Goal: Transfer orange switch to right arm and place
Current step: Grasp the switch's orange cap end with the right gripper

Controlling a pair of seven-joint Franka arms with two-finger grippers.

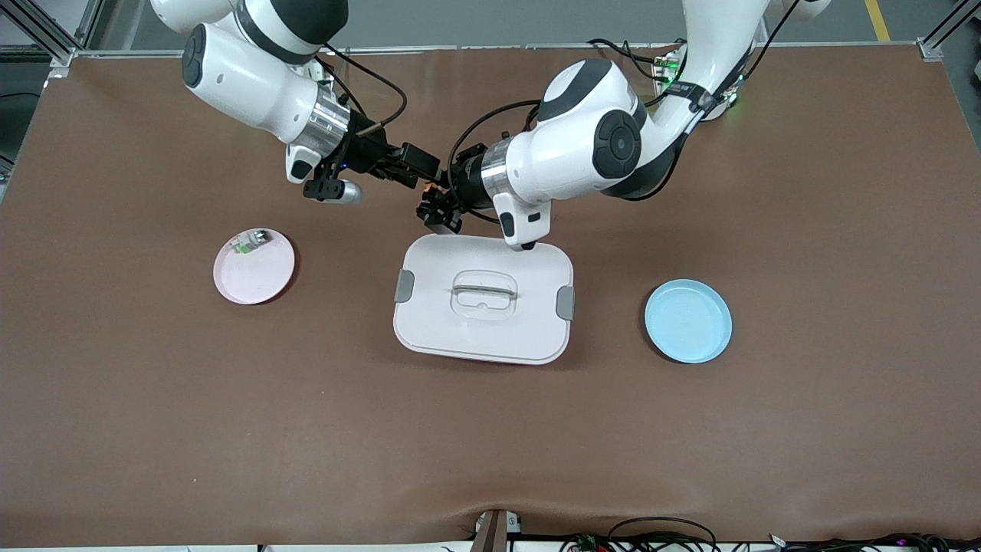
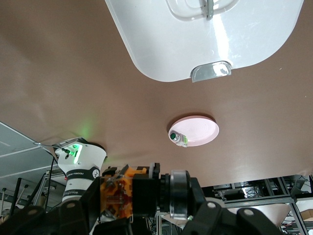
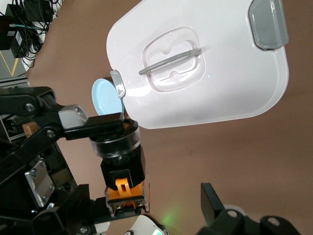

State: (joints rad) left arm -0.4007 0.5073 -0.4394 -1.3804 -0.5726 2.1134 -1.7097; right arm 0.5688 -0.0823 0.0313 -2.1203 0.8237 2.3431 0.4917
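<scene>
L gripper (image 1: 434, 201) fingers clamp orange switch (image 3: 122, 166), R gripper (image 1: 429, 175) fingers spread, seemingly around it

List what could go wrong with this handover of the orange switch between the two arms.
1. The left end effector is shut on the orange switch in the air, beside the white lidded box. The right end effector is open around it; if the left lets go before the right closes, the switch may fall onto the table.
2. The two end effectors are close together, so a small misalignment might make the fingers collide.
</scene>
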